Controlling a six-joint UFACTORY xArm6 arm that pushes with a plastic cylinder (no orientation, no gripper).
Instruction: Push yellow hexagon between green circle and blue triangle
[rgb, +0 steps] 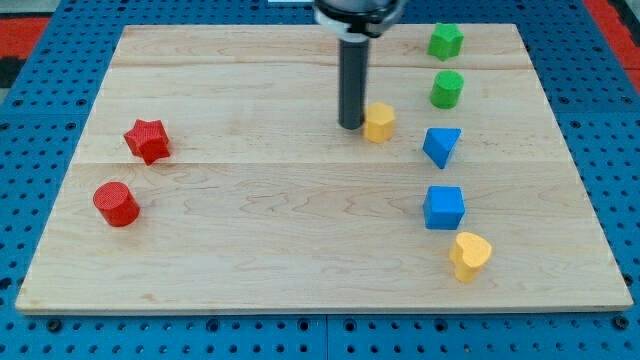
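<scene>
One gap: tip (351, 126) touching yellow hexagon (379, 122), left side.

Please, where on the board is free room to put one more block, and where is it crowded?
Free: the middle, between the red star and the blue cube; also the wooden board's bottom strip. Crowded: the view's right column, green circle to yellow heart, and around my tip beside the yellow hexagon.

Yellow hexagon (379, 122), green circle (447, 89), blue triangle (441, 146) (pale wood-grain board (250, 240)).
</scene>
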